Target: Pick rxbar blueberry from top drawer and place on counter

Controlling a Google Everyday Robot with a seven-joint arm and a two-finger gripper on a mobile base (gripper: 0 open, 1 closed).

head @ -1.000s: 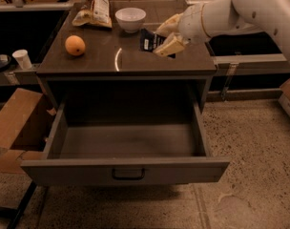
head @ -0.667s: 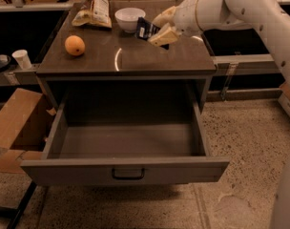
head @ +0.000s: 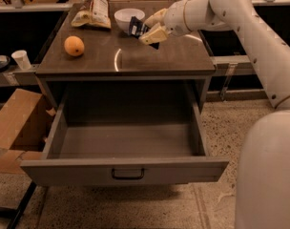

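My gripper [head: 152, 28] is over the back middle of the counter [head: 150, 58], just right of a white bowl. It is shut on the rxbar blueberry [head: 137, 27], a dark navy bar whose end sticks out to the left of the fingers [head: 153, 34], a little above the countertop. The top drawer [head: 123, 168] stands pulled wide open below the counter and its floor shows nothing inside. Its dark bar handle [head: 128, 174] is on the front.
A white bowl [head: 129, 18], a tan crinkled bag [head: 93, 7] and an orange [head: 74, 46] sit on the counter's back and left. A cardboard box [head: 18, 123] and a white cup [head: 22, 59] are at the left. My arm [head: 259, 37] crosses from the right.
The gripper with the bar has moved left and toward the back of the counter, closer to the white bowl. The drawer has stayed open.
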